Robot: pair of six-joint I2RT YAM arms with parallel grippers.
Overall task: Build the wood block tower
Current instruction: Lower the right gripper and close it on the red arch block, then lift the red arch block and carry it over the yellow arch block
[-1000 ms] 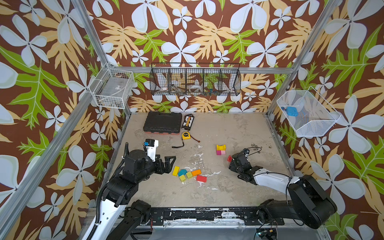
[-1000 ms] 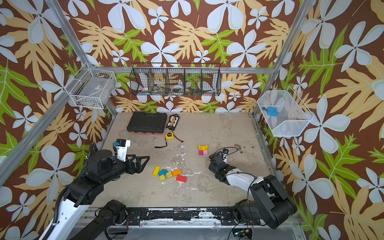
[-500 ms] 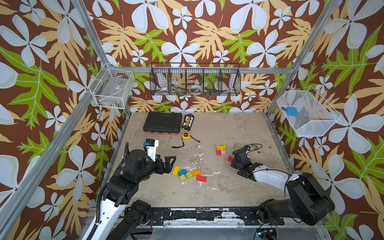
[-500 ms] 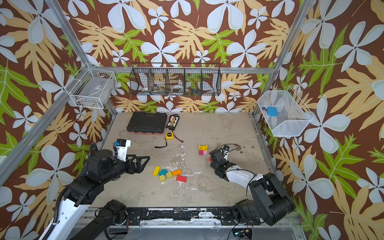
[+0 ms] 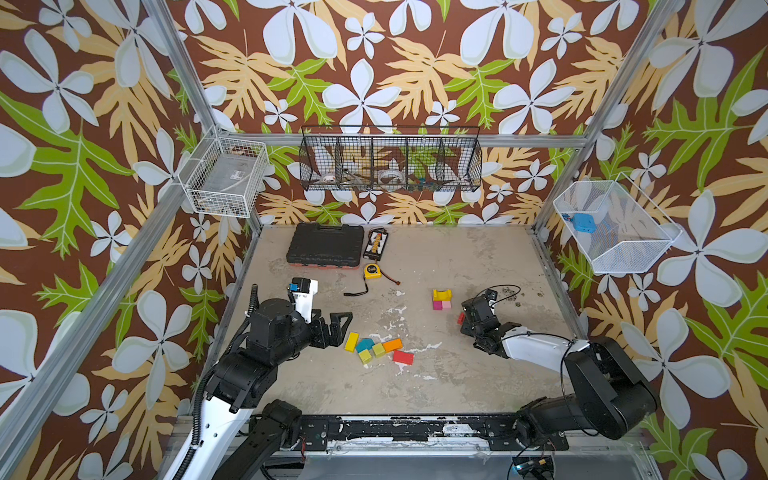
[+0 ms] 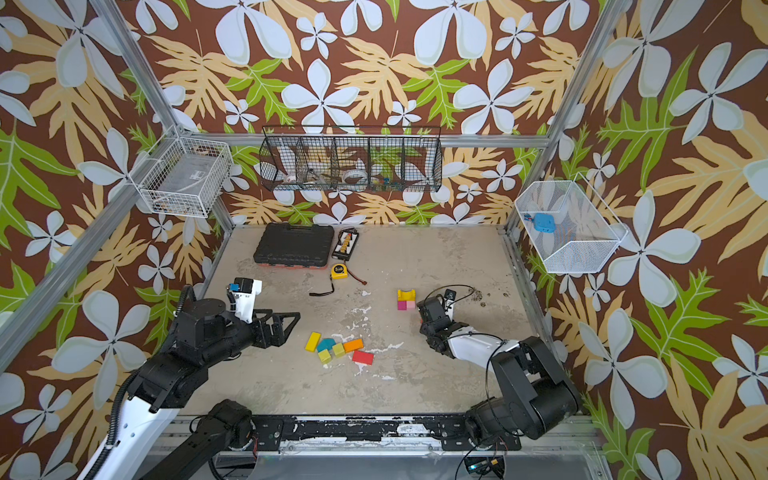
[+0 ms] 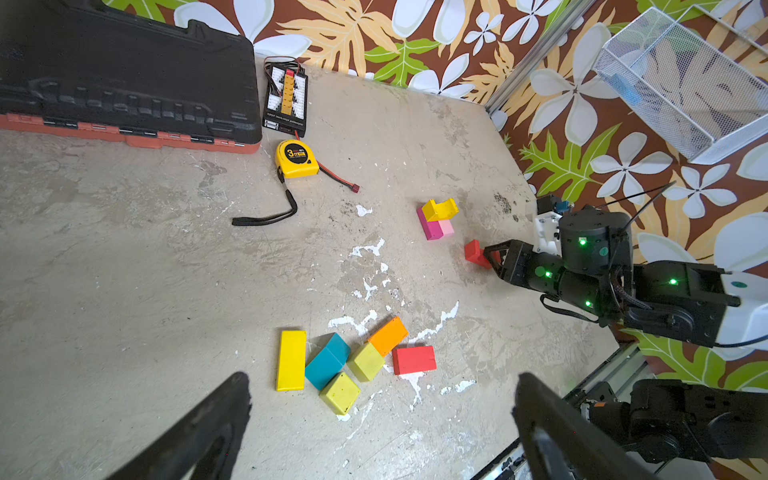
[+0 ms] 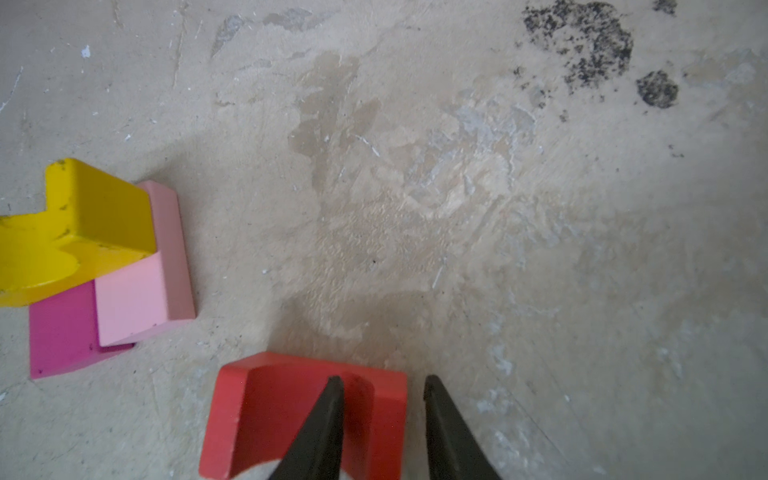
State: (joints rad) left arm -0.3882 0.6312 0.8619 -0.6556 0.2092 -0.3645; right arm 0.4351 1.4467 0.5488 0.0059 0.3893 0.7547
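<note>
Right gripper low at counter, jaws narrow, astride one leg of red arch; contact not discernible. Right arm stretched flat from near-right base. Left gripper spread wide, level above counter, pointing right at loose blocks; left arm elbowed high.

Black wire basket, far wall: mixed small items. White wire basket, far left: pale flat item. White mesh basket, right: one blue object.

Tower, right of centre, just left of right gripper: three; magenta block, pink block, yellow arch on top. Near centre, six loose blocks: yellow brick, teal block, two lime cubes, orange block, red brick. Arches: two.
</note>
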